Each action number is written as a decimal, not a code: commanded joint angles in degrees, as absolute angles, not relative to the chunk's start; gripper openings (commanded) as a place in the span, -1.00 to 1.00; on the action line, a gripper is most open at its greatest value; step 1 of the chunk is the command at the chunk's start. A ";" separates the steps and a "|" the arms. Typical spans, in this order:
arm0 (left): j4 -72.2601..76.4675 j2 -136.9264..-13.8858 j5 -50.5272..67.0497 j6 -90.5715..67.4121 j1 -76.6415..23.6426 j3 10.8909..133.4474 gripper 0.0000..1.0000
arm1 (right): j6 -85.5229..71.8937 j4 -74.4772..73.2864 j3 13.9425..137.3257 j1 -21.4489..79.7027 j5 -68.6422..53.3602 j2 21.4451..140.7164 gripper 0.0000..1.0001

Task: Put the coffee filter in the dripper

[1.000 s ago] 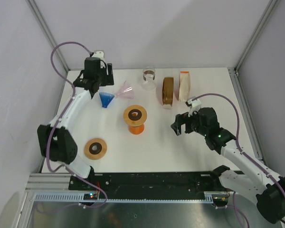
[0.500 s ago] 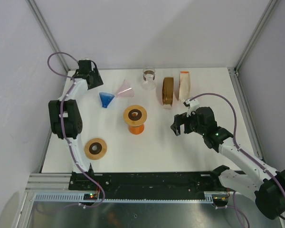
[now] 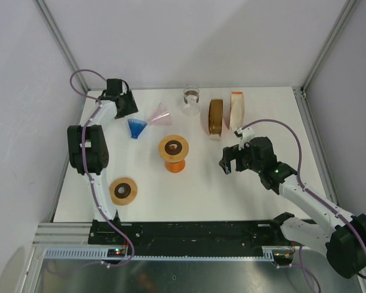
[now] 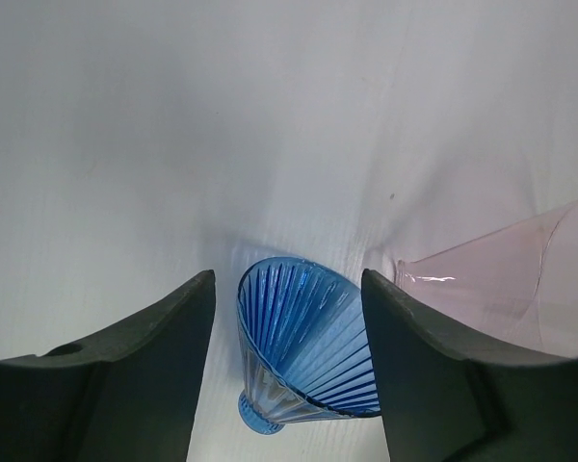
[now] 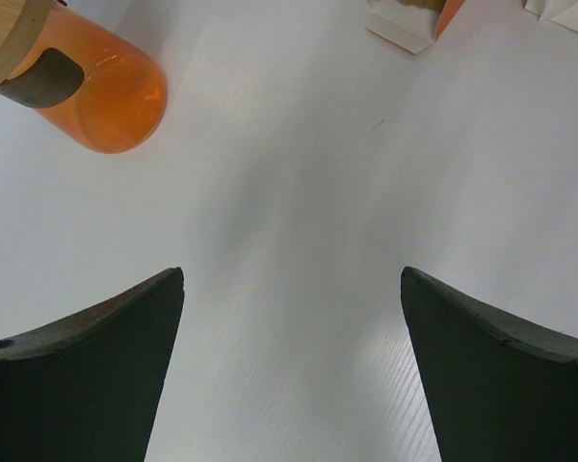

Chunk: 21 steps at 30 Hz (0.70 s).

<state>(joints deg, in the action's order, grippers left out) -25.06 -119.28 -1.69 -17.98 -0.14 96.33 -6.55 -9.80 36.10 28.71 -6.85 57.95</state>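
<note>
On the table point(image 3: 201, 189), upper left, we are swinging our left claw point(image 3: 127, 105), spread apart, round to grasp the blue dripper point(image 3: 136, 127).

Glossy ribbed blue dripper point(image 4: 303, 337), matt table point(image 4: 270, 115)

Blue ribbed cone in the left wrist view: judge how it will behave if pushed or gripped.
The blue cone lies on its side, so a push would probably roll it in an arc. It looks thin, glossy and translucent: likely light and rigid, and perhaps slippery to pinch on its taper.
</note>
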 commanded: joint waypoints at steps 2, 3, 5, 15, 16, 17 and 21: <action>-25.99 -118.72 -2.03 -16.75 -0.18 96.61 0.29 | -5.78 -7.15 38.05 28.92 -6.29 57.62 0.99; -26.22 -118.77 -1.94 -16.59 -0.18 96.38 0.25 | -5.75 -7.18 38.05 28.92 -6.31 57.59 0.99; -26.86 -118.77 -1.06 -16.50 -0.18 95.48 0.19 | -5.72 -7.33 38.01 28.92 -6.32 57.53 0.99; -28.79 -115.53 1.55 -14.65 -0.18 91.62 0.10 | -5.08 -7.94 38.05 28.84 -6.09 56.70 0.99; -29.03 -115.07 1.92 -14.31 -0.18 91.16 0.09 | -5.05 -8.01 38.05 28.84 -6.03 56.61 0.99; -29.19 -114.53 2.41 -13.75 -0.18 90.80 0.05 | -4.98 -8.09 38.01 28.83 -6.00 56.56 0.99; -30.00 -112.47 2.93 -11.51 -0.18 88.74 -0.15 | -4.86 -8.28 38.05 28.81 -5.98 56.45 0.99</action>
<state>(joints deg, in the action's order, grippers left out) -28.84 -117.91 1.30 -14.87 -0.14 90.11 -5.69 -9.17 36.10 28.71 -6.79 57.74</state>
